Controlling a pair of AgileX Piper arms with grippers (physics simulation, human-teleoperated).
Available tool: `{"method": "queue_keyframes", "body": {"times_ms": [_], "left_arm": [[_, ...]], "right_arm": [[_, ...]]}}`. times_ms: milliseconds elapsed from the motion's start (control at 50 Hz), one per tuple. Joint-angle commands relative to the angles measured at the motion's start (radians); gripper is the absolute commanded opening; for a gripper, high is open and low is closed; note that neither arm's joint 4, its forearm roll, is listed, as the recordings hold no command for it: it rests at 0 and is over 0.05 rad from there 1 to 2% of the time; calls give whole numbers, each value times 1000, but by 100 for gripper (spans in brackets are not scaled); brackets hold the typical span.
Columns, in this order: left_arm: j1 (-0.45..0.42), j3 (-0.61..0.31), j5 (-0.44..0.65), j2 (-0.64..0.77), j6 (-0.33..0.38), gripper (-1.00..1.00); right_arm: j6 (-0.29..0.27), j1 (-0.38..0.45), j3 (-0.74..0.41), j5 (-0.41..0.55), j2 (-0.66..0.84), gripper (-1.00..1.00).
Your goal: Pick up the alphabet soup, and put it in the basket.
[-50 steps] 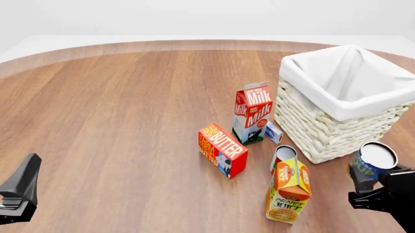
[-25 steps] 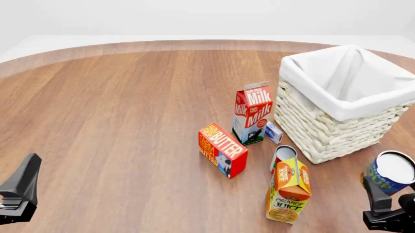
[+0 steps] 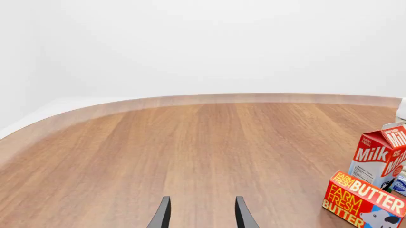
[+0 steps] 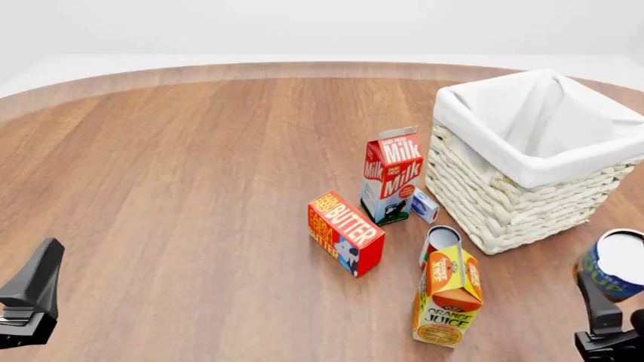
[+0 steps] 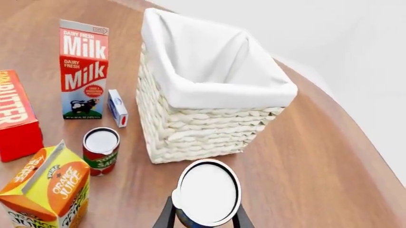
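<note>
Front view: soup can [image 4: 614, 264] at four o'clock, lifted off the table [image 4: 181, 188], clamped between the fingers of the right gripper [image 4: 607, 298], apart from the basket [image 4: 533, 154] at two o'clock. Near centre, milk carton [image 4: 391, 175] upright, butter box [image 4: 345, 231] at its seven o'clock, small blue box [image 4: 424, 205] between carton and basket. Juice carton [image 4: 448, 296] at five o'clock, red-and-white can [image 4: 439, 243] just behind it. Left gripper [image 4: 29, 296] at eight o'clock, holding nothing. Left wrist view: fingers [image 3: 162, 214] spread apart over bare wood. Right wrist view: pale can top [image 5: 207, 192] between dark fingers [image 5: 166, 214], basket beyond.
</note>
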Motion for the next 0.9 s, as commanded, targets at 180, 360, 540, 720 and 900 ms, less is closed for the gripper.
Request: {"method": "queue_keyframes", "body": {"times_ms": [180,360,540,720,900], "left_arm": [[0,0,0,0,0,100],[0,0,0,0,0,100],[0,0,0,0,0,100],[0,0,0,0,0,100],[0,0,0,0,0,100]], "right_arm": [[-3,7,-64,-27,39,-100],[5,14,-89,-63,84,-100],[0,10,-130,-93,148,-100],[-10,9,-168,-122,206,-100],[-17,-3,-198,-130,233,-100]]}}
